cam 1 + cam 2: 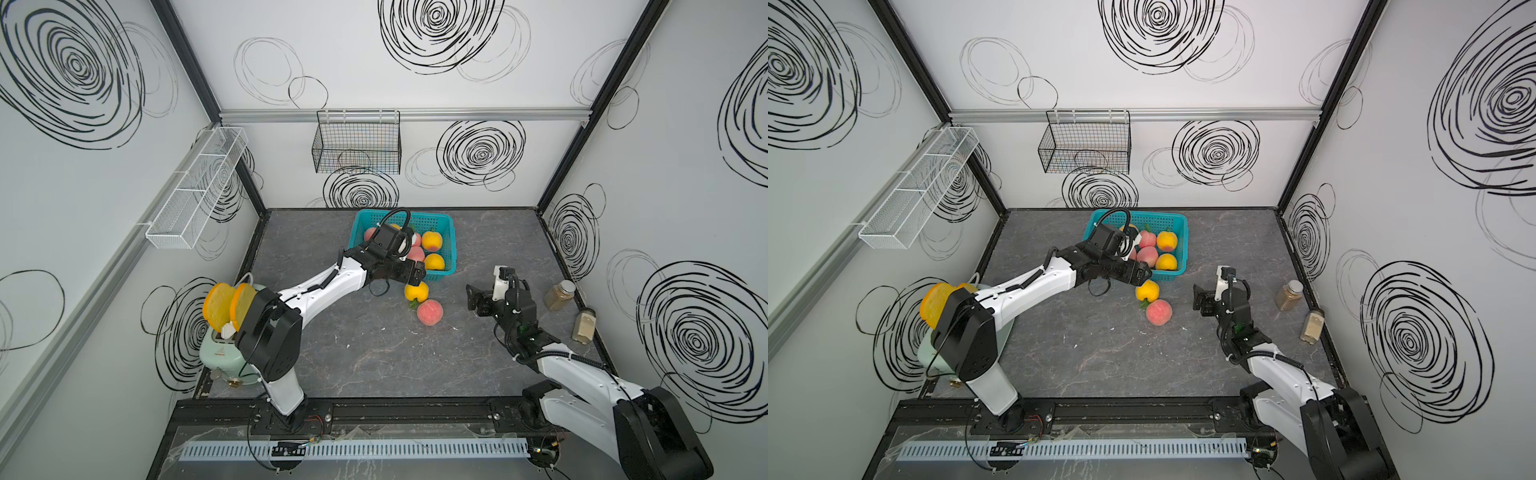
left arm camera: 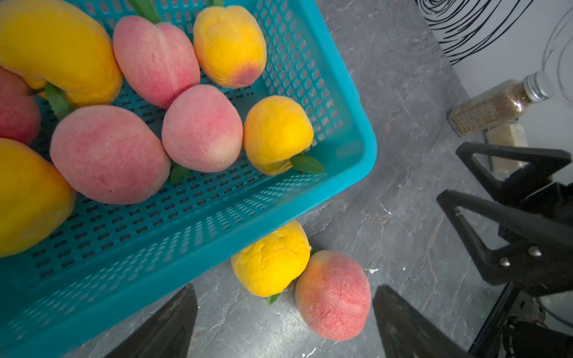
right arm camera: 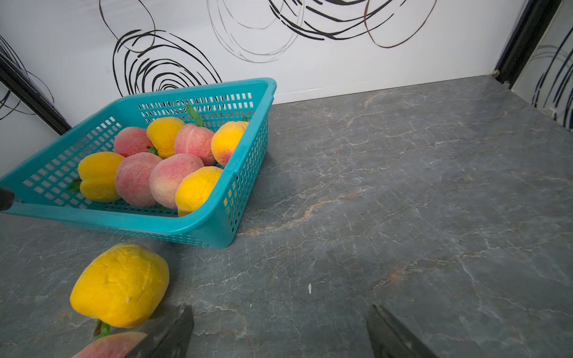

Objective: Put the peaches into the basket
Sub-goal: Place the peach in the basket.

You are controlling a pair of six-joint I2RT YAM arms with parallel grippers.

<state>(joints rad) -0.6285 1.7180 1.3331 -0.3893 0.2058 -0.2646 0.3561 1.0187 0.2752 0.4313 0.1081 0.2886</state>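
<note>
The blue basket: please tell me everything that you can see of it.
The basket is teal plastic, rectangular, with a flared rim and walls and floor pierced by small slots. It stands level on the grey table, near the back wall. Eight peaches lie inside, four pink and four yellow, crowded together.

Both top views overhead, facing down at table (image 1: 374,353); wrist views close, share basket (image 2: 248,210)

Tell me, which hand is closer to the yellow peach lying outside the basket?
Left. The left hand hovers just over that peach; the right hand sits apart, off to one side.
</note>
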